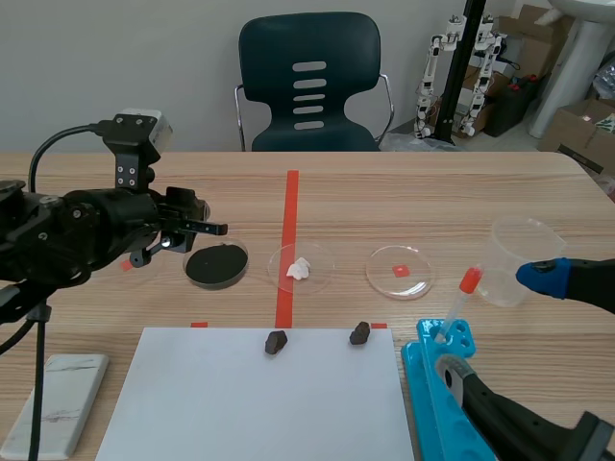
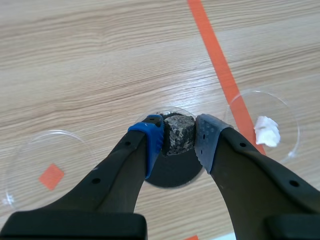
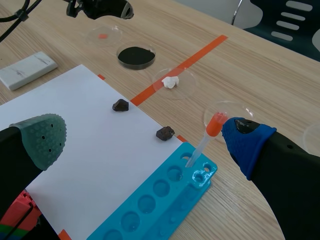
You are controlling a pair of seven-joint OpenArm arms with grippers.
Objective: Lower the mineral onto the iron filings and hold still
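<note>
My left gripper (image 2: 178,131) is shut on a rough grey-brown mineral (image 2: 179,135), pinched between its blue and grey pads. Right beneath the stone lies a shallow clear dish of black iron filings (image 2: 172,172); whether the stone touches them I cannot tell. In the scene view this gripper (image 1: 204,229) hangs over the left rim of the filings dish (image 1: 216,265). My right gripper (image 3: 146,139) stands open at the table's near right, above a blue well tray (image 3: 160,200), with nothing between its fingers.
Two dark stones (image 1: 276,342) (image 1: 359,333) lie on a white sheet (image 1: 240,403). Right of the filings stand a dish with a white lump (image 1: 301,268), a bare dish (image 1: 400,271), a plastic beaker (image 1: 522,259) and an orange-bulbed dropper (image 1: 459,296). A white tile (image 1: 53,403) lies near left.
</note>
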